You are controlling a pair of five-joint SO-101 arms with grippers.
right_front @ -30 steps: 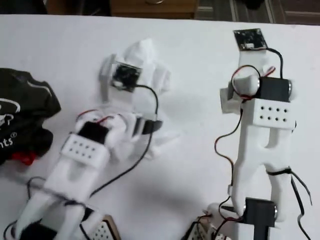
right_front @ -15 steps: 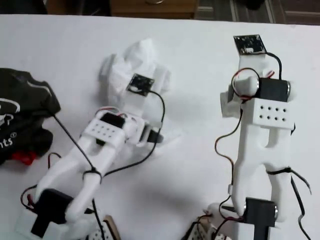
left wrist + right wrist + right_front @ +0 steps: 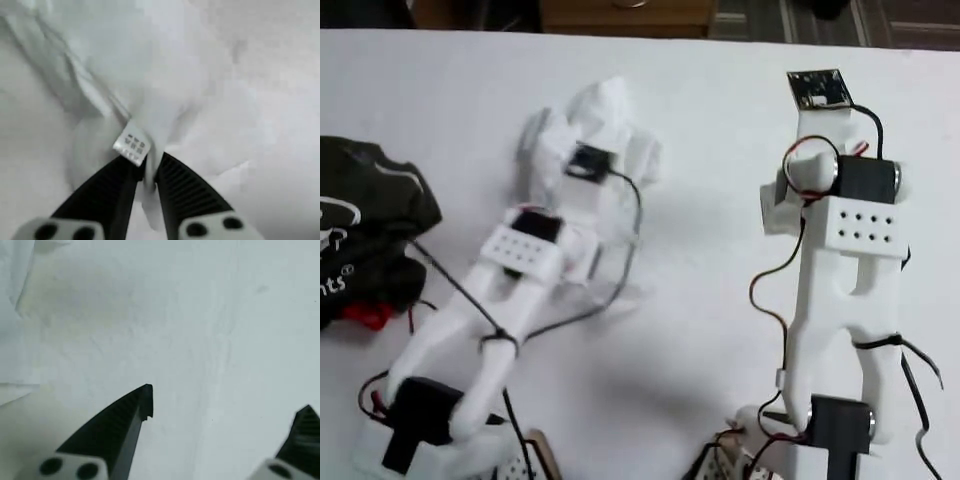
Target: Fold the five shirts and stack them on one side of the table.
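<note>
A crumpled white shirt (image 3: 605,105) lies on the white table (image 3: 720,200), left of centre and towards the back. My left gripper (image 3: 575,135) sits in it. In the left wrist view that gripper (image 3: 150,170) is shut on a fold of the white shirt (image 3: 150,75), beside its small sewn label (image 3: 131,145). My right gripper (image 3: 815,95) is over bare table at the back right, apart from the shirt. Its black fingers (image 3: 142,397) are spread wide with nothing between them, the gripper (image 3: 225,410) open. An edge of white cloth (image 3: 17,275) shows in the right wrist view.
A pile of dark shirts (image 3: 365,235) with a bit of red cloth (image 3: 365,315) lies at the table's left edge. Both arm bases and loose cables (image 3: 770,290) take up the near edge. Wooden furniture (image 3: 620,15) stands beyond the far edge.
My left arm has reached forward with the white shirt held; the shirt's lower part has bunched in. The right arm has not moved.
</note>
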